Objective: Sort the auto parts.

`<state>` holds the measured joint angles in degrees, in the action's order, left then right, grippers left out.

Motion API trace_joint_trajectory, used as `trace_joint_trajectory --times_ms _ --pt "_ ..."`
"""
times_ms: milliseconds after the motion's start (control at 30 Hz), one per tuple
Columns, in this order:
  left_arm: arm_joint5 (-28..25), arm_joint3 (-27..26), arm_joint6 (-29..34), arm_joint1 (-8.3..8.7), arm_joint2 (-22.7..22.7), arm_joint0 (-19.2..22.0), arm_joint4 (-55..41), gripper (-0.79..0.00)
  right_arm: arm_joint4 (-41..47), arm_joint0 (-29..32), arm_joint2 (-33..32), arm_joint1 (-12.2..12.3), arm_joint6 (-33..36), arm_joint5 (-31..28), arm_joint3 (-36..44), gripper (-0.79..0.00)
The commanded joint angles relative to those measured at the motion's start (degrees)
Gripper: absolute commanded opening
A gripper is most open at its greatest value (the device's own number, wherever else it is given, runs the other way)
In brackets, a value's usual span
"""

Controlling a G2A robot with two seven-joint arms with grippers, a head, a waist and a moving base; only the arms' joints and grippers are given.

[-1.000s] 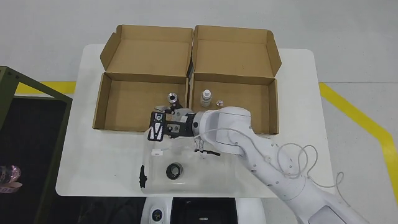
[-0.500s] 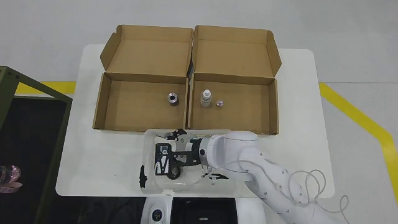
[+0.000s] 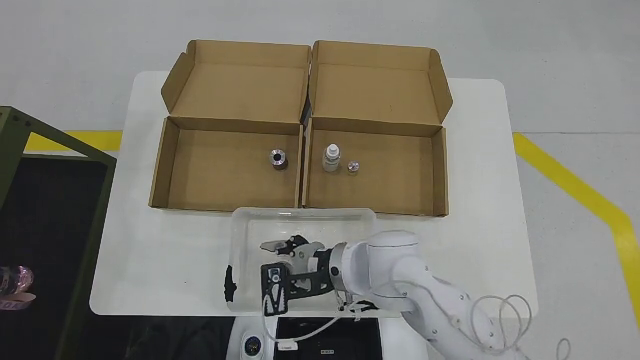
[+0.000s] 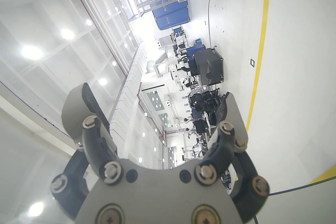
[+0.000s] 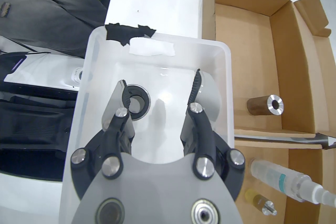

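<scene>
Hovering about half open above the clear bin (image 5: 229, 83) beside the black ring (image 5: 145, 99), the right gripper (image 5: 160, 78) is not yet lined up for grasping.

**Top view:** the camera looks straight down from above the arms, far enough off to take in the whole white table (image 3: 480, 210). Two cardboard boxes, the left box (image 3: 210, 175) and the right box (image 3: 400, 175), sit toward 12 o'clock, and a clear bin (image 3: 300, 212) sits at 6 o'clock.

**Right wrist view:** the camera rides close behind the right gripper (image 5: 160, 82) and faces down into that bin at short range. The two boxes and a metal cylinder (image 5: 265, 105) lie just past it, and the overhead camera covers all of these too.

**Left wrist view:** the camera sits behind the left gripper (image 4: 156, 92). It points off the table across a factory hall, taking in ceiling lights, distant machinery and a yellow floor line (image 4: 260, 51).
</scene>
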<state>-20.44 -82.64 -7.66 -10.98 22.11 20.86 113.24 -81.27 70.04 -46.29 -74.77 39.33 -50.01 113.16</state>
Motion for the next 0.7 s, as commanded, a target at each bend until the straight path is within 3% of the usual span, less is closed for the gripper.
trace_joint_trajectory --times_ms 0,300,667 --pt "0.0 0.0 0.0 0.00 0.0 0.0 0.0 0.000 0.0 0.5 0.1 0.2 -0.3 -0.1 -0.1 -0.280" --pt "0.0 0.0 0.0 0.00 0.0 0.0 0.0 0.000 -1.6 1.3 0.0 1.0 -0.9 -0.1 -1.3 -0.185" --pt "0.0 0.0 0.0 0.00 0.0 0.0 0.0 0.000 -3.4 0.0 1.4 1.3 -2.6 1.1 -5.0 -0.212"
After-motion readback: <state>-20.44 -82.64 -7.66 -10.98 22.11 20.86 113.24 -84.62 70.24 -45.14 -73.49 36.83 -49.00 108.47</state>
